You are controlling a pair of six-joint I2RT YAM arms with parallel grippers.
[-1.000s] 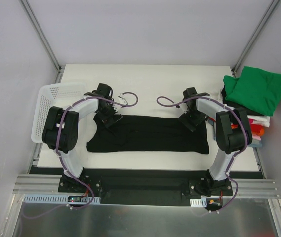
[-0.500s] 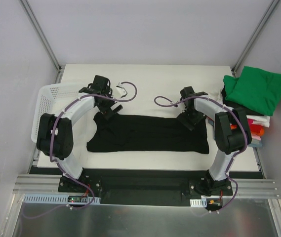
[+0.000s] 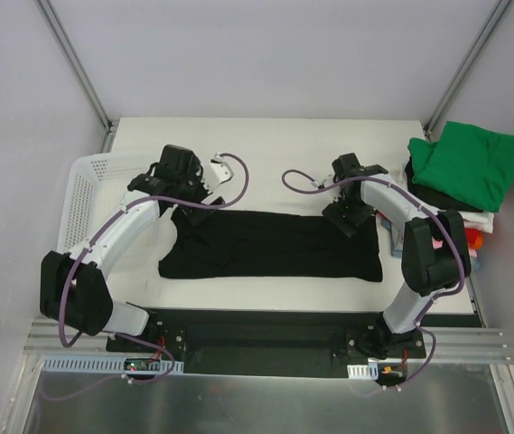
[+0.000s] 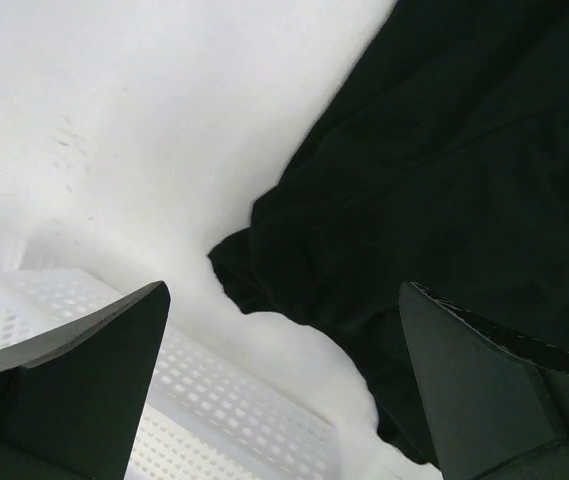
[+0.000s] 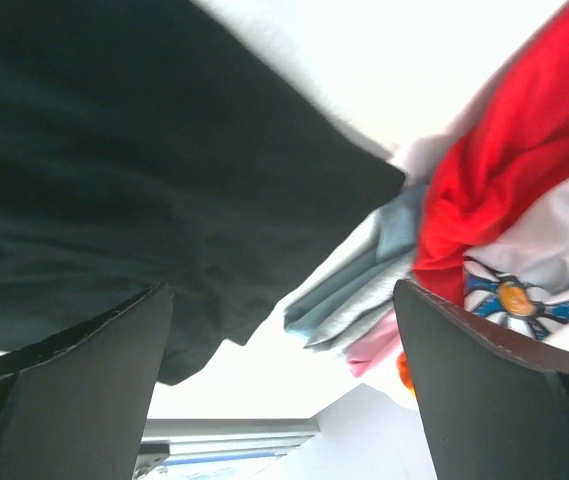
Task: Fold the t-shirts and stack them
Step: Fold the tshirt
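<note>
Black t-shirt (image 3: 275,246) flat at frame centre.
My left gripper (image 3: 200,202) and right gripper (image 3: 347,220) hang spread wide over its upper corners.

Overhead and near wrist views of t-shirt (image 3: 270,244)

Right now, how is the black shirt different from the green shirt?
The black shirt lies spread out long and flat on the table; the green shirt is folded into a smaller bundle. The black shirt lies alone in the middle; the green shirt sits on top of a pile of other shirts at the right edge. Both are soft cloth.
</note>
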